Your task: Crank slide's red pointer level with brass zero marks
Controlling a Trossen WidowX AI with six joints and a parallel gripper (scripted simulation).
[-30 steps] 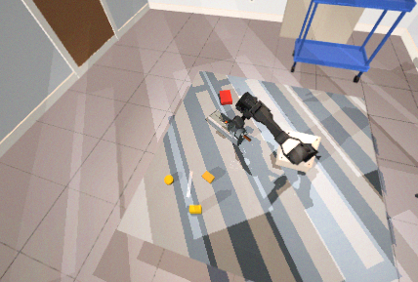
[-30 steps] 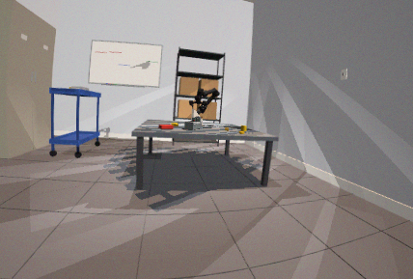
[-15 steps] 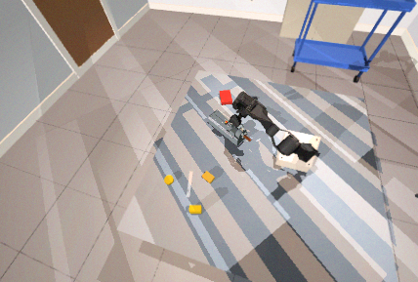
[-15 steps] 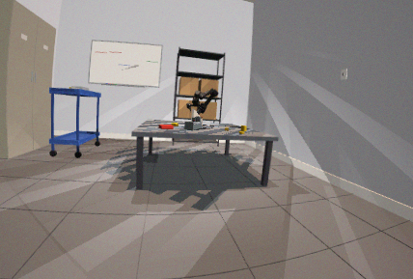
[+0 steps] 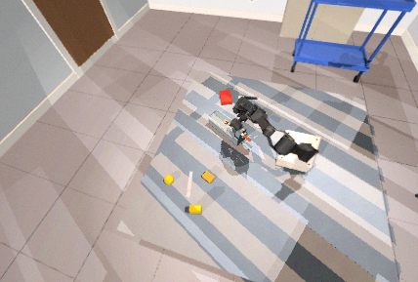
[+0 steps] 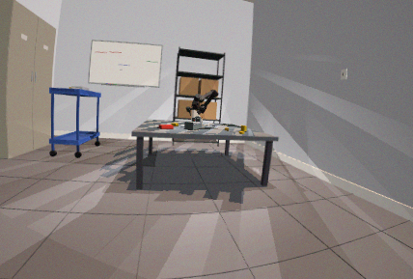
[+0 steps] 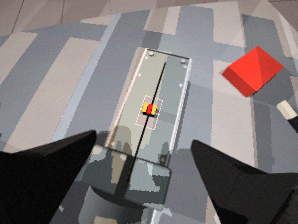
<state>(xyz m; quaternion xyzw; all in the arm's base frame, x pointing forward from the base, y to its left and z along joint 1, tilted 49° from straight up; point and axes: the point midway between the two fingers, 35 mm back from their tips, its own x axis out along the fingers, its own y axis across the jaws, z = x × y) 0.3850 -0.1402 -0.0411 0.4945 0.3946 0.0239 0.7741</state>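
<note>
The machine (image 5: 222, 123) (image 6: 193, 125) (image 7: 167, 95) is a pale slotted panel with a grey housing at its near end. In the wrist view its red pointer (image 7: 149, 108) sits between the two brass marks and looks about level with them; a small offset cannot be told. The crank handle (image 5: 247, 138) shows orange-brown beside the housing in the top view and is out of sight in the wrist view. My gripper (image 7: 144, 137) is open and empty above the machine. Its fingertips stand wide to either side of the panel's lower end, and nothing is between them.
A red block (image 5: 226, 97) (image 6: 166, 126) (image 7: 252, 70) lies beside the machine, with a black, white-tipped marker (image 5: 250, 98) (image 7: 287, 110) near it. A yellow block (image 5: 195, 209), an orange block (image 5: 208, 177), a yellow piece (image 5: 169, 180) and a white strip (image 5: 189, 184) lie on the machine's other side.
</note>
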